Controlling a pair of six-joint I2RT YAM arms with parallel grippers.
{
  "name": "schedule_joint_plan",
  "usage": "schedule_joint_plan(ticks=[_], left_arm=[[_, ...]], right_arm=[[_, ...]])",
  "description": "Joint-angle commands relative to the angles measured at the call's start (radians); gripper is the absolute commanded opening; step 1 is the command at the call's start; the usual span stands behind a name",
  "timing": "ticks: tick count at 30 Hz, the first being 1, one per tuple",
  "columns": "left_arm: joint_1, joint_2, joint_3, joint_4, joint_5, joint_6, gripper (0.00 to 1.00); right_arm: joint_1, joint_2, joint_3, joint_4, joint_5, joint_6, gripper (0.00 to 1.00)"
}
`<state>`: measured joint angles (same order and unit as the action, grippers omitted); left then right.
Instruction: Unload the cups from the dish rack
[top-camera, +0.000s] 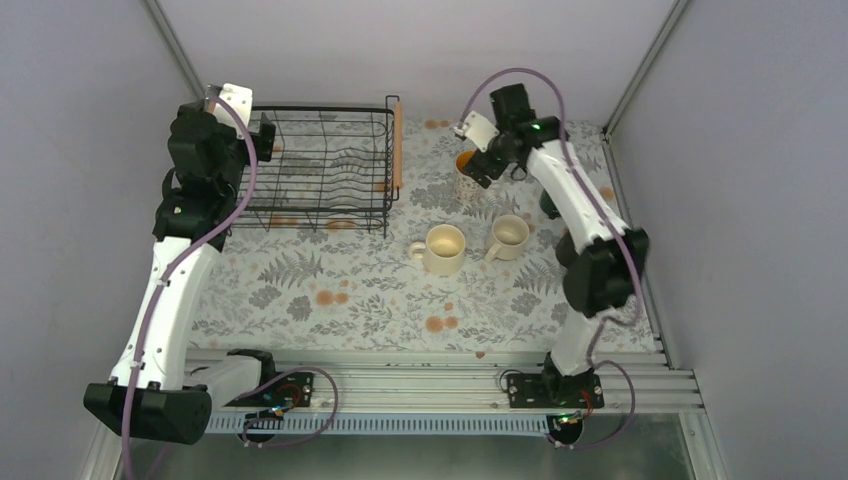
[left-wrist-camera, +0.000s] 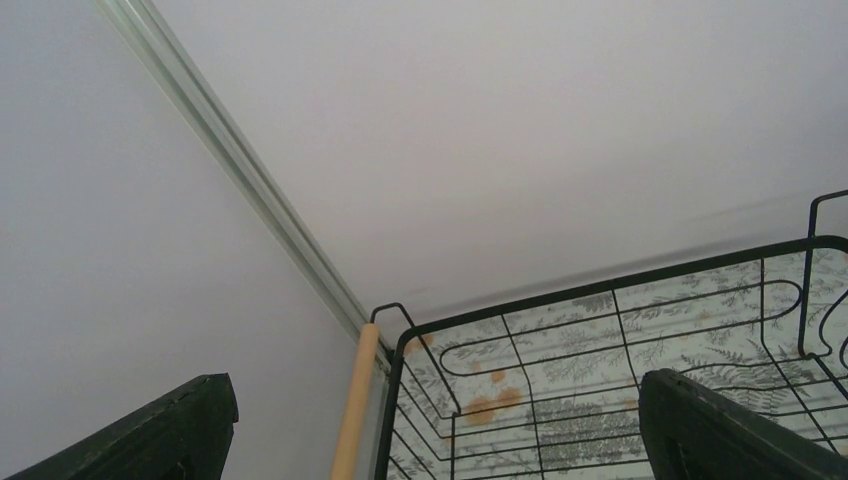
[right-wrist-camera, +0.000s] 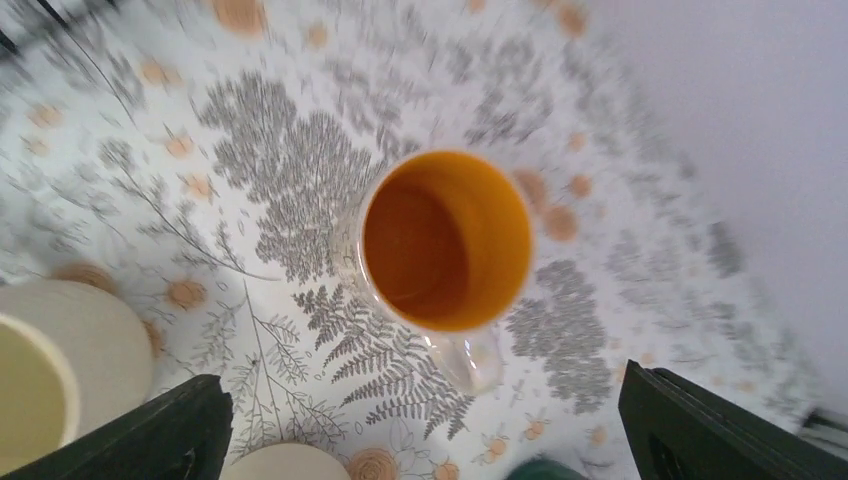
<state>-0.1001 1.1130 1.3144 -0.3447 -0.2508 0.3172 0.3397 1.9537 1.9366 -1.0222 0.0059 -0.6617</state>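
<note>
- Both arm bases sit at the near table edge, bolted to a metal rail.
- Just beyond the rail, a fern-printed tablecloth (top-camera: 350, 290) covers the table.
- On the cloth, right of centre, the wide cream mug (top-camera: 445, 248) stands upright with its handle to the left.
- Just beside it on the right, apart from it, stands the smaller beige mug (top-camera: 510, 234), also upright.
- Further back, the dark green mug (top-camera: 548, 205) is mostly hidden behind the right arm; only a sliver shows at the bottom of the right wrist view.
- Beyond the two pale mugs, the white patterned mug (right-wrist-camera: 445, 240) stands upright on the cloth, its orange inside facing up and its clear handle pointing toward the wrist camera.
- Above that mug hangs the right gripper (right-wrist-camera: 420, 420), its jaws spread wide and clear of the mug on both sides; this view is blurred.
- At the far left stands the dish rack (top-camera: 320, 109), a black wire basket with a wooden handle (top-camera: 397, 150) on its right side.
- By the rack's left end, the left gripper (left-wrist-camera: 435, 400) has its jaws released and wide, gripping nothing, near the other wooden handle (left-wrist-camera: 355, 400).
</note>
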Motion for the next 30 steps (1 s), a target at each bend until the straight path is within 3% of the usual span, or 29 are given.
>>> schedule_joint_plan(ticks=[1, 16, 25, 30], left_arm=[[0.004, -0.026, -0.025, 0.025, -0.008, -0.026, 1.00], [0.005, -0.070, -0.114, 0.035, 0.013, -0.048, 1.00], [0.005, -0.111, -0.174, 0.029, 0.042, -0.077, 1.00], [0.005, -0.219, -0.351, 0.104, 0.027, -0.111, 1.00]], right_arm=[[0.002, -0.275, -0.223, 0.297, -0.076, 0.069, 1.00], [-0.027, -0.893, -0.891, 0.527, -0.064, 0.126, 1.00], [-0.087, -1.224, -1.130, 0.632, -0.065, 0.184, 1.00], [-0.100, -1.375, -1.258, 0.673, -0.008, 0.205, 1.00]])
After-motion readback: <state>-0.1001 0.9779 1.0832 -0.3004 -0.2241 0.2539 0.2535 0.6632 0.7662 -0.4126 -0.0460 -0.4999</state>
